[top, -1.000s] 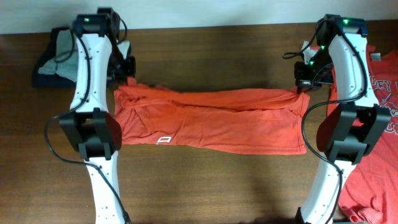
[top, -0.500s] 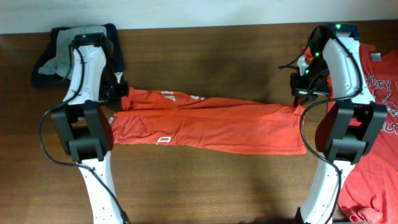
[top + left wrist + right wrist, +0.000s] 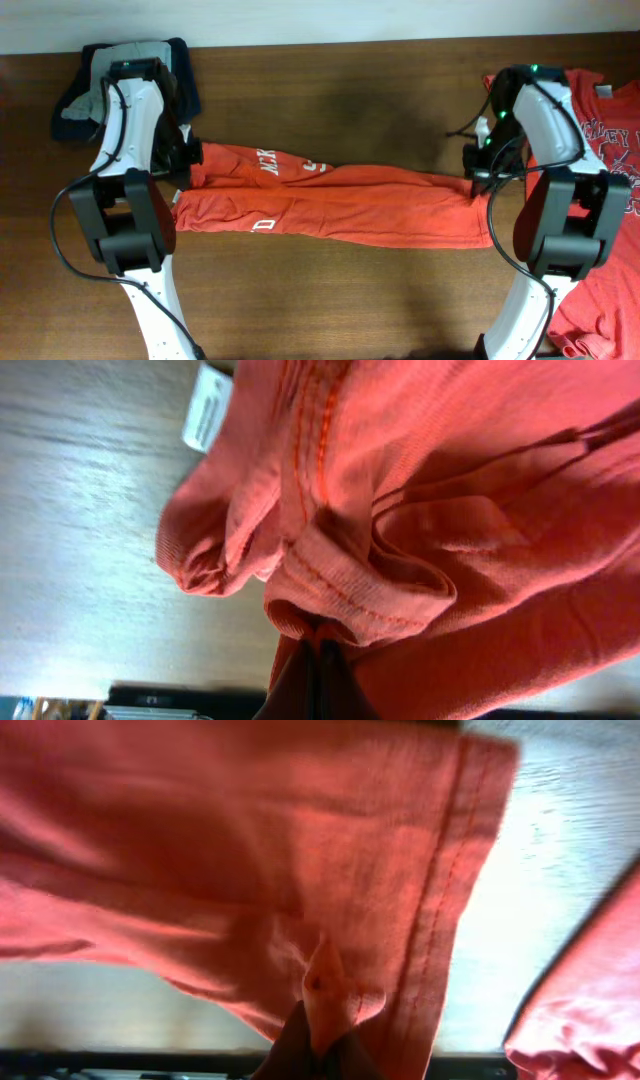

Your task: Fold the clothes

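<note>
An orange-red T-shirt (image 3: pixel 350 200) is stretched in a long band across the wooden table, white lettering showing near its left end. My left gripper (image 3: pixel 190 157) is shut on the bunched fabric at the shirt's left end; in the left wrist view the cloth (image 3: pixel 400 540) folds over the closed fingertips (image 3: pixel 322 655). My right gripper (image 3: pixel 478 172) is shut on the shirt's right end; in the right wrist view a pinch of fabric (image 3: pixel 325 985) stands between the fingers, with the hem (image 3: pixel 440 920) hanging beside it. More red clothes (image 3: pixel 610 150) lie at the right.
A dark and grey pile of garments (image 3: pixel 100 85) lies at the back left corner. A white label (image 3: pixel 207 405) hangs from the held shirt. The table's far edge (image 3: pixel 320 42) meets a white wall.
Both grippers have pulled the shirt's far edge toward the front. The shirt is still a long band, and the lettering has turned up at the left.
</note>
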You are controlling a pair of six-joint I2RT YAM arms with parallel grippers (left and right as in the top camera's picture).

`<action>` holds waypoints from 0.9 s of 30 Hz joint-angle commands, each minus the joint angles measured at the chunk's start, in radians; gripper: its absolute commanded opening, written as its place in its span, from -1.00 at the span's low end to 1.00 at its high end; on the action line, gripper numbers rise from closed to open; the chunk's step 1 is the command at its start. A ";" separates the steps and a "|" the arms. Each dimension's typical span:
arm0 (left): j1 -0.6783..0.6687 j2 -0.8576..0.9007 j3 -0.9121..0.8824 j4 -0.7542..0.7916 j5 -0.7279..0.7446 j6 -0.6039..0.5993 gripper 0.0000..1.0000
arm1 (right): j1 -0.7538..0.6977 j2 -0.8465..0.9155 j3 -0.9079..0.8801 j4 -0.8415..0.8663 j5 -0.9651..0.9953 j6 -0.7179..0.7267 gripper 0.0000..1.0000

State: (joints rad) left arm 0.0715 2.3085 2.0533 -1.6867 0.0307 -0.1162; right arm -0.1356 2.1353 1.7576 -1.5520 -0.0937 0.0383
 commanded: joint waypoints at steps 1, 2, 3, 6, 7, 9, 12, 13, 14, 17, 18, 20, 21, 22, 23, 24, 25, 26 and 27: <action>0.000 -0.009 -0.048 -0.002 0.004 -0.019 -0.98 | 0.011 -0.022 -0.087 0.037 0.024 0.033 -0.92; 0.000 -0.009 -0.060 -0.002 -0.005 -0.025 -0.99 | 0.011 -0.022 -0.097 0.042 0.024 0.035 -0.92; 0.000 -0.009 -0.074 -0.002 -0.024 -0.037 -0.99 | 0.011 -0.022 -0.107 0.044 0.024 0.035 -0.92; 0.000 -0.009 -0.137 -0.002 -0.143 -0.126 -0.99 | 0.009 -0.022 -0.131 0.042 0.056 0.057 -0.92; 0.000 -0.009 -0.150 -0.002 -0.163 -0.141 -0.99 | 0.009 -0.021 -0.131 0.040 0.081 0.075 -0.92; 0.001 -0.009 -0.163 -0.001 -0.185 -0.154 -0.99 | 0.009 -0.021 -0.132 0.034 0.130 0.112 -0.92; 0.002 -0.009 -0.164 0.003 -0.214 -0.169 -0.99 | 0.009 -0.021 -0.132 0.019 0.162 0.132 -0.92; 0.002 -0.009 -0.164 0.008 -0.214 -0.169 -0.99 | 0.009 -0.021 -0.132 0.016 0.162 0.132 -0.92; 0.002 -0.009 -0.164 0.013 -0.214 -0.169 -0.99 | 0.009 -0.021 -0.132 0.015 0.162 0.132 -0.92; 0.002 -0.009 -0.165 0.023 -0.212 -0.169 -0.98 | 0.009 -0.021 -0.134 0.015 0.162 0.132 -0.92; 0.002 -0.009 -0.166 0.026 -0.212 -0.169 -0.99 | 0.010 -0.021 -0.138 0.016 0.162 0.132 -0.92; 0.002 -0.009 -0.170 0.029 -0.212 -0.169 -0.99 | 0.009 -0.021 -0.155 0.018 0.161 0.132 -0.92; 0.002 -0.009 -0.171 0.029 -0.212 -0.169 -0.99 | 0.009 -0.021 -0.169 0.023 0.161 0.132 -0.92; 0.002 -0.009 -0.172 0.029 -0.212 -0.169 -0.99 | 0.009 -0.021 -0.188 0.032 0.161 0.132 -0.92; 0.002 -0.009 -0.172 0.029 -0.212 -0.169 -0.99 | 0.009 -0.021 -0.206 0.042 0.161 0.132 -0.92; 0.002 -0.009 -0.172 0.029 -0.212 -0.169 -0.99 | 0.009 -0.020 -0.229 0.058 0.161 0.132 -0.92; 0.002 -0.009 -0.172 0.029 -0.212 -0.172 -0.99 | 0.009 -0.020 -0.244 0.071 0.161 0.132 -0.92; 0.002 -0.009 -0.172 0.029 -0.212 -0.172 -0.99 | 0.009 -0.020 -0.258 0.085 0.158 0.132 -0.92; 0.002 -0.009 -0.172 0.030 -0.212 -0.172 -0.99 | 0.009 -0.020 -0.267 0.094 0.156 0.132 -0.92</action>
State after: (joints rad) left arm 0.0704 2.3085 1.8904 -1.6588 -0.1486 -0.2707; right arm -0.1349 2.1353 1.5208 -1.4719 0.0265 0.1577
